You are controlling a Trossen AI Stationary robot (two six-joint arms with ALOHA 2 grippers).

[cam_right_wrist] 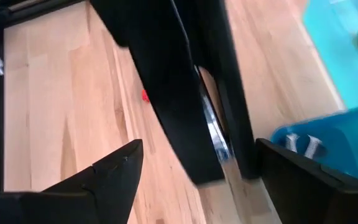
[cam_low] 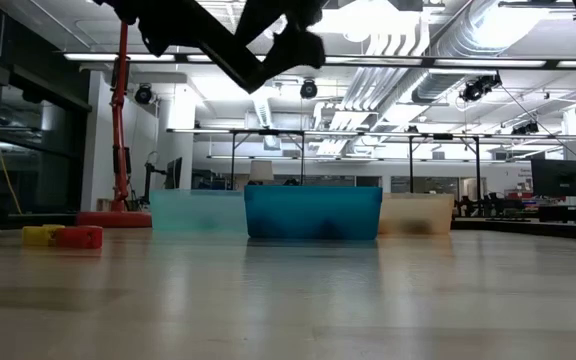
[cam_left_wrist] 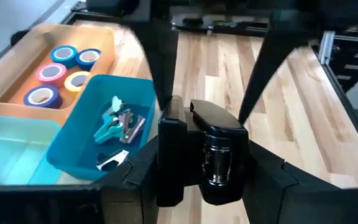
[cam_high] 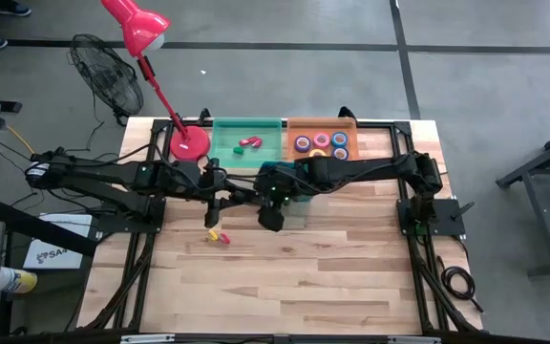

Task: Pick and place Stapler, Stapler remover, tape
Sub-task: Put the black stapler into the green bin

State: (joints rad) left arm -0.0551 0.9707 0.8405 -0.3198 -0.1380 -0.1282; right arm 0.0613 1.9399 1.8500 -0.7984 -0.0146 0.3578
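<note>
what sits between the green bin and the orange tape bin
The blue bin, seen in the low view between the green bin and orange bin.

Colours across the pale striped wooden surface (cam_high: 285,277)

A black stapler (cam_left_wrist: 207,152) sits between black claw fingers. The blue plastic bin (cam_left_wrist: 82,140) holds teal and purple items; the orange bin (cam_left_wrist: 17,81) holds blue, pink, yellow and purple tape rolls (cam_left_wrist: 64,74) with pale cores; the green bin (cam_high: 246,140) holds red pieces. A red lamp (cam_high: 151,57) stands nearby.
</note>
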